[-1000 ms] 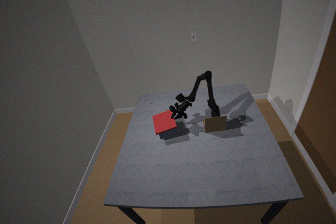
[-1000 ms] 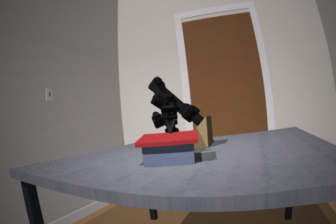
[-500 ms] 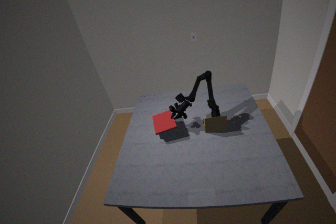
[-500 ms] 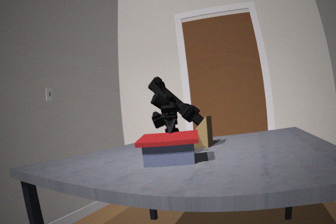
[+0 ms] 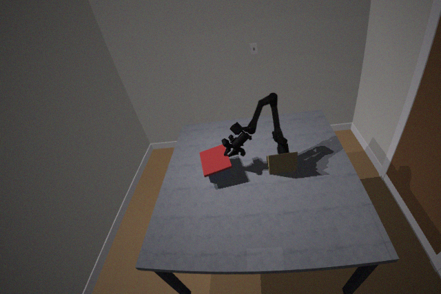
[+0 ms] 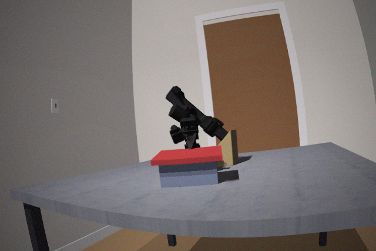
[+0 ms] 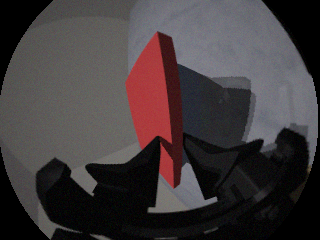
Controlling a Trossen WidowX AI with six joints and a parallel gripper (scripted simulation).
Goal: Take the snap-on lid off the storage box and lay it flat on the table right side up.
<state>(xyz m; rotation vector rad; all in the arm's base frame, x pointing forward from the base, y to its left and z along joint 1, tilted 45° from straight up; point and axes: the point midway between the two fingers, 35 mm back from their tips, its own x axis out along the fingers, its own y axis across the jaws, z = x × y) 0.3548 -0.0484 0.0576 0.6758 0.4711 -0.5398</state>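
The red lid is right side up over the blue-grey storage box. Its rim overhangs the box on both sides in the exterior view. Whether it still touches the box or has a small gap beneath it, I cannot tell. The box stands on the table, its upper part in shade; in the top view the lid mostly hides it. My gripper is shut on the lid's edge on the arm's side, one finger above and one below.
A tan upright block stands on the grey table, near the arm's base and off to one side of the box. The lid and arm cast dark shadows between box and block. A wall is behind the table.
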